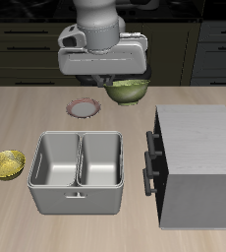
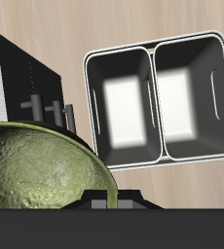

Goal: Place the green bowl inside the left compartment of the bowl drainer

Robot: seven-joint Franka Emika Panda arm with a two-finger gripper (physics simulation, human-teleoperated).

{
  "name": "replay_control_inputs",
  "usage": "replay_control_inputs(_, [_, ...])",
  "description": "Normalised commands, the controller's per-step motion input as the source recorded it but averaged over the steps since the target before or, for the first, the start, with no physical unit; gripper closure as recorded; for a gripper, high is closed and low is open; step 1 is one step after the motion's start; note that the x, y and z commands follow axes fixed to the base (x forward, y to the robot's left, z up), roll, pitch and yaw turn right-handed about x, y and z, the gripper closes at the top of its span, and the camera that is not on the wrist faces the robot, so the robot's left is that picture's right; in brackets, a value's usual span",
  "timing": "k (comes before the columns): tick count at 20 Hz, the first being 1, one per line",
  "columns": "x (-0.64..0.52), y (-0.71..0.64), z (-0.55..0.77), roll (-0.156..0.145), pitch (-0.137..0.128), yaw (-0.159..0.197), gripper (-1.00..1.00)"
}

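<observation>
The green bowl [image 1: 129, 92] is olive and glossy and hangs under my gripper [image 1: 121, 85], which is shut on its rim, above the back of the table. In the wrist view the green bowl [image 2: 36, 187] fills the near field, with my gripper [image 2: 110, 200] at its rim. The bowl drainer [image 1: 76, 182] is a grey metal tub with two deep wells, nearer the table's front edge than the bowl. Both wells of the bowl drainer [image 2: 221, 97] show bare bottoms in the wrist view.
A big grey cabinet [image 1: 196, 162] with dark handles stands close beside the drainer, also seen as the cabinet [image 2: 21, 73] in the wrist view. A small yellow-gold bowl [image 1: 7, 163] lies on the drainer's other side. A small round plate [image 1: 84, 108] sits behind the drainer.
</observation>
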Motion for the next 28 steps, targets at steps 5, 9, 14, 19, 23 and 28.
replay_control_inputs(5, [0.06,0.07,-0.25,0.032,0.012,0.028,1.0])
replay_control_inputs(9, [0.05,-0.04,-0.38,0.006,0.035,-0.005,1.0])
replay_control_inputs(14, [0.0,-0.18,-0.31,-0.014,0.03,-0.018,1.0])
replay_control_inputs(19, [-0.02,-0.09,-0.11,-0.018,0.012,-0.026,1.0])
replay_control_inputs(23, [-0.06,-0.18,-0.16,-0.027,0.015,-0.003,1.0])
replay_control_inputs(28, [0.0,-0.12,-0.17,-0.016,0.019,-0.005,1.0])
